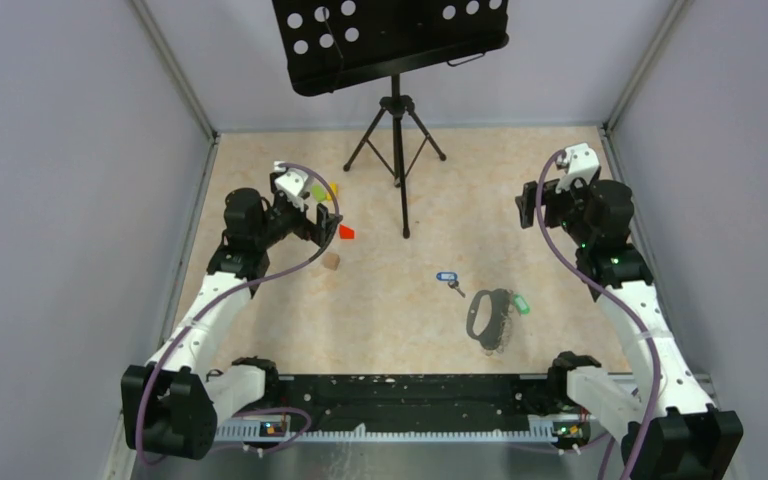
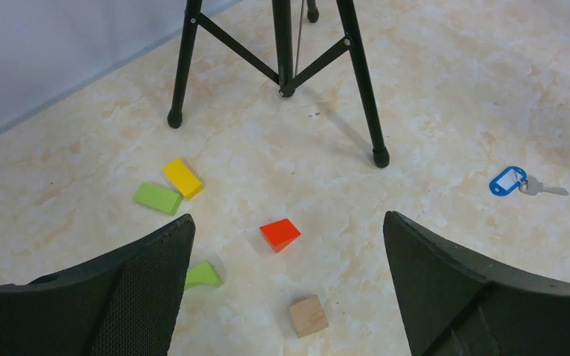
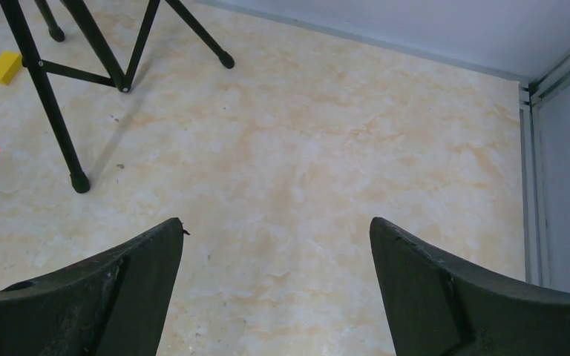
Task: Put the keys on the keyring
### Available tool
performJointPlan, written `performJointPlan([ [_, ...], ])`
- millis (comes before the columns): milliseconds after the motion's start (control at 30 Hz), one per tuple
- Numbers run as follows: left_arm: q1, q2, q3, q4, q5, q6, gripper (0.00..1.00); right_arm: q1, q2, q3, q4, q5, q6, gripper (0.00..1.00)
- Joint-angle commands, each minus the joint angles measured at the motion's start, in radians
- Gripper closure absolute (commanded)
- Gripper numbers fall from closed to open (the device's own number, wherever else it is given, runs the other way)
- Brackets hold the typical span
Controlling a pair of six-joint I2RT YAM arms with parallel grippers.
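The keyring (image 1: 489, 318), a dark oval loop with a short chain along its right side, lies on the table front centre-right. The green-tagged key (image 1: 521, 303) lies at its upper right edge, touching or on it; I cannot tell which. The blue-tagged key (image 1: 448, 279) lies apart to its upper left, and also shows in the left wrist view (image 2: 516, 182). My left gripper (image 1: 322, 226) is open and empty at the left, above loose blocks. My right gripper (image 1: 526, 207) is open and empty at the far right, over bare table.
A black tripod stand (image 1: 396, 130) with a perforated music desk stands at the back centre. Loose blocks lie near the left gripper: red (image 2: 280, 234), yellow (image 2: 183, 178), two green (image 2: 157, 198), wooden (image 2: 308, 316). Walls enclose the table on three sides.
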Motion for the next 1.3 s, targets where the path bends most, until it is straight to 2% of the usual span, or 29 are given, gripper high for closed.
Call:
performJointPlan([
  [0,0.000,-0.020,0.015,0.010,-0.001,0.004,0.01,0.009,-0.030,-0.003,0.041,0.005,-0.007,0.06],
  [333,0.000,-0.028,0.017,-0.002,0.018,0.033,0.01,0.009,-0.032,-0.013,0.047,0.005,-0.031,0.06],
  [500,-0.008,-0.002,0.035,-0.026,0.079,0.065,0.01,0.011,-0.027,-0.021,0.015,-0.039,-0.092,0.06],
  [667,-0.054,0.074,0.097,-0.115,0.086,0.128,0.01,0.019,0.007,0.007,-0.162,-0.088,-0.227,0.06],
  [833,-0.154,0.148,0.150,-0.247,0.147,0.220,0.01,0.038,0.056,-0.016,-0.401,-0.188,-0.414,0.06],
  [1000,-0.234,0.194,0.142,-0.274,0.160,0.274,0.02,0.086,0.109,-0.091,-0.476,-0.141,-0.508,0.15],
  [1167,-0.249,0.215,0.143,-0.288,0.170,0.285,0.02,0.143,0.140,-0.123,-0.466,-0.145,-0.532,0.22],
  [1267,-0.252,0.217,0.141,-0.291,0.175,0.289,0.01,0.202,0.194,-0.125,-0.447,-0.112,-0.535,0.29],
])
